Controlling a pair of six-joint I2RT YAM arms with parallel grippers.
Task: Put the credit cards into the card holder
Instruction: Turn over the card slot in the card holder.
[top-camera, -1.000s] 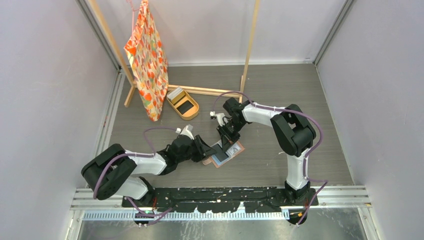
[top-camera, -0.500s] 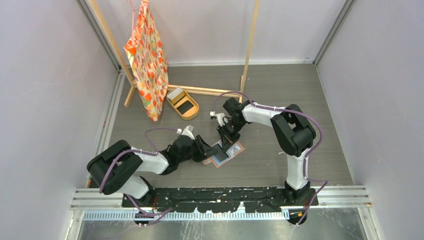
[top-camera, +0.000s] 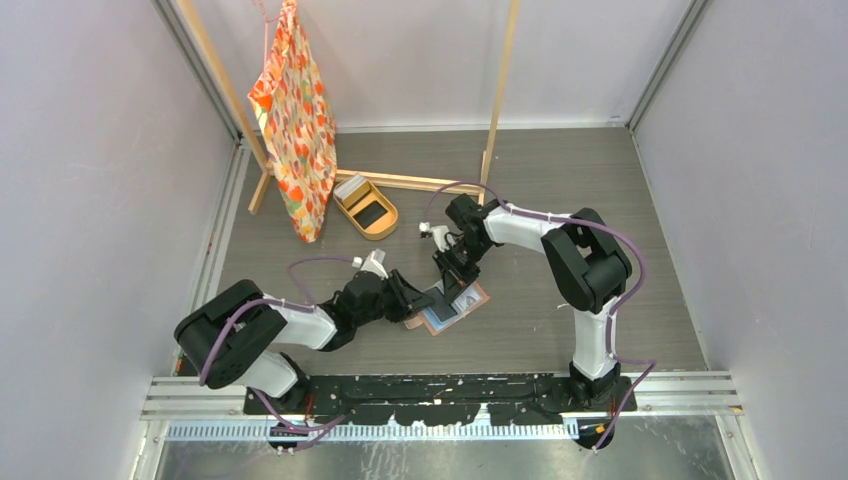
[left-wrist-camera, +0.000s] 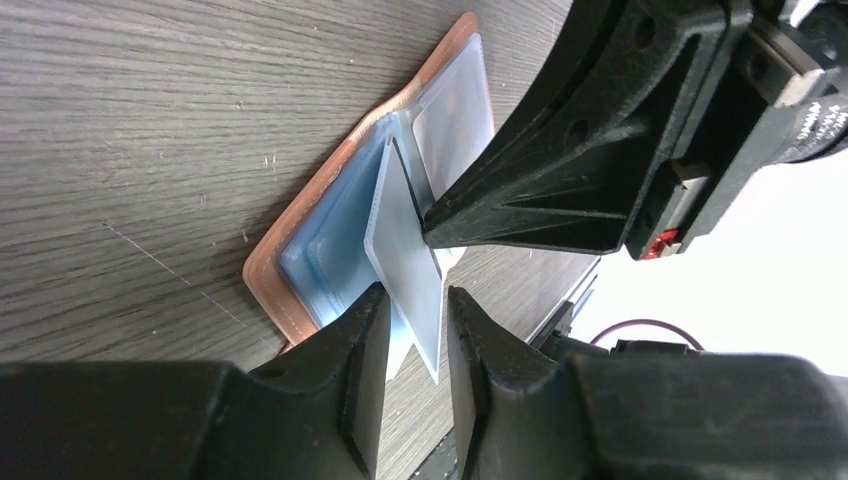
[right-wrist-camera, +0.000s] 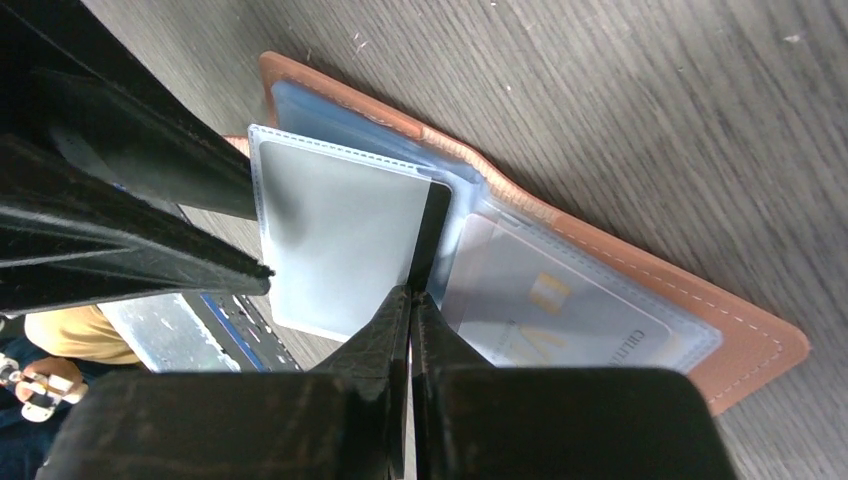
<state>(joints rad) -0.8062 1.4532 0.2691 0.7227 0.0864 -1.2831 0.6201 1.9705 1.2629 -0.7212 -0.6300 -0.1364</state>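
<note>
1. One card (right-wrist-camera: 545, 300) sat pocketed in the card holder (right-wrist-camera: 760, 345), open on the desk (right-wrist-camera: 650, 100); its glossy sleeves (right-wrist-camera: 340, 240) looked floppy and slick, best pinched at a free edge.
2. Left fingers (left-wrist-camera: 365, 360) narrowly straddled one sleeve without pinching it; right fingers (right-wrist-camera: 390, 340) pressed shut beside the fold.

We find the card holder (top-camera: 462, 310) lying open on the worktop (top-camera: 600, 180), the left pincer (top-camera: 418, 300) at its left edge and the right pincer (top-camera: 458, 285) at its far side. Behind, to the left, a tray (top-camera: 366, 212) sits beside a hanging cloth (top-camera: 295, 120).
</note>
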